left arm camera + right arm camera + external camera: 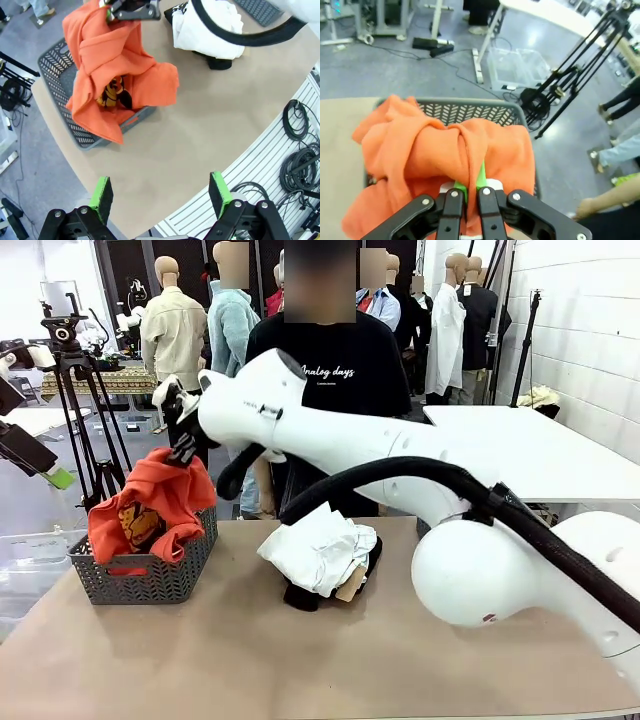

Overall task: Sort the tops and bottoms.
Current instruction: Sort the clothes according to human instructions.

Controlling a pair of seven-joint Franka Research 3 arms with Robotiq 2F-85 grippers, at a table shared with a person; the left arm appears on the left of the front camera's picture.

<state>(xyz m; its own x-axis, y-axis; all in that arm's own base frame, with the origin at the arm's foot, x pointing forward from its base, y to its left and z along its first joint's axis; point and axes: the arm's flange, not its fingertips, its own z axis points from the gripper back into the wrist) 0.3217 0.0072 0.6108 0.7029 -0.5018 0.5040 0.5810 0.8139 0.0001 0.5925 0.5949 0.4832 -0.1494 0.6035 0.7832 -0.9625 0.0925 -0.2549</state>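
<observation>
Grey mesh plastic basket [150,580], left end of the worktop [300,670]: orange-red cloth top with yellow print [150,505] sits in it, spilling over the near rim. Right claw [183,452] clenched on a bunched fold at the garment's peak, above the basket. Worktop centre: crumpled white cloth top [320,545] lying on the plain black cloth bottoms [300,598], outside the basket. Left claw [161,192] released, jaws wide, holding nothing, over the worktop edge.

The orange-red top [165,495] bears a yellow print; basket [150,585] grey, other top [320,545] white, bottoms [300,597] black.
</observation>
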